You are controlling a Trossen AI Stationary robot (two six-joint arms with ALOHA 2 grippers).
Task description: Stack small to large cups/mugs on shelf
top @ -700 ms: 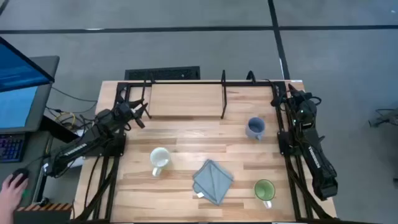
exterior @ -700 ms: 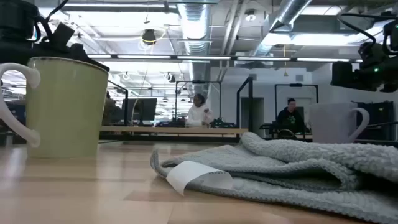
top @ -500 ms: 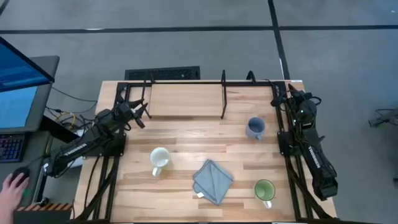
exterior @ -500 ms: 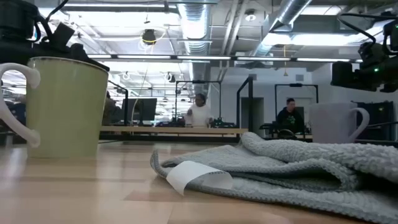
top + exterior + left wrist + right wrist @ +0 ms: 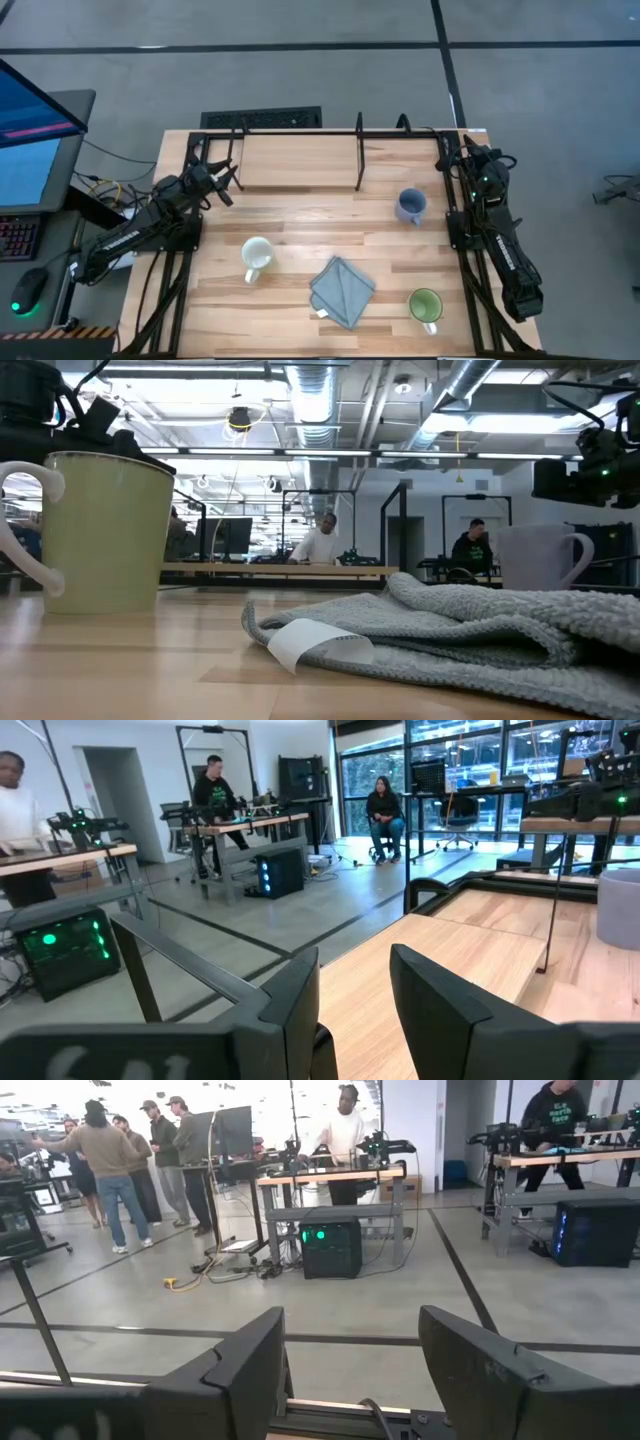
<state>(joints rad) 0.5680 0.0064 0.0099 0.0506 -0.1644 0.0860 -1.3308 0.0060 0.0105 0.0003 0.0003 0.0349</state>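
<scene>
Three mugs stand upright on their bases on the wooden table: a white/cream one (image 5: 257,258) at the middle left, a blue-grey one (image 5: 410,205) at the right near the shelf, and a green-inside one (image 5: 425,306) at the near right. The shelf (image 5: 300,160), a light board in a black frame, stands along the far edge. My left gripper (image 5: 226,178) is open and empty at the shelf's left end. My right gripper (image 5: 466,152) is open and empty at the far right corner. The cream mug (image 5: 105,530) and the blue-grey mug (image 5: 540,557) also show in the low view.
A folded grey-blue cloth (image 5: 342,290) with a white tag lies between the cream and green-inside mugs. A black upright post (image 5: 360,150) stands at each end of the shelf. People stand and sit at benches in the room beyond the table. A monitor (image 5: 30,130) stands off the table's left.
Both arms have kept still and the mugs have not moved. A person's hand on the mouse beside the table's near left corner has left the high view.
</scene>
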